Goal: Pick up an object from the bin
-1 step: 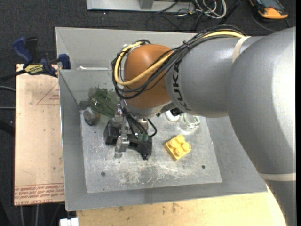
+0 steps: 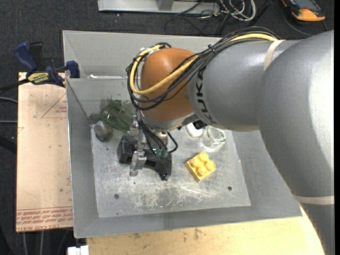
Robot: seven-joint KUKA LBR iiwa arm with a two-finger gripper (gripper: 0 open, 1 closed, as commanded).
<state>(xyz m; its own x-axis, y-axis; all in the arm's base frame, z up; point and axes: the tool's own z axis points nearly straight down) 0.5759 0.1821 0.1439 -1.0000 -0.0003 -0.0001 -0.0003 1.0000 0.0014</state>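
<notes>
Currently gripper (image 2: 149, 166) is low at centre of bin (image 2: 159, 198), fingers spread w/ black blocky obj (image 2: 126, 150) betw. and under them, so closing may grab it; yellow brick (image 2: 200, 166) near.
</notes>
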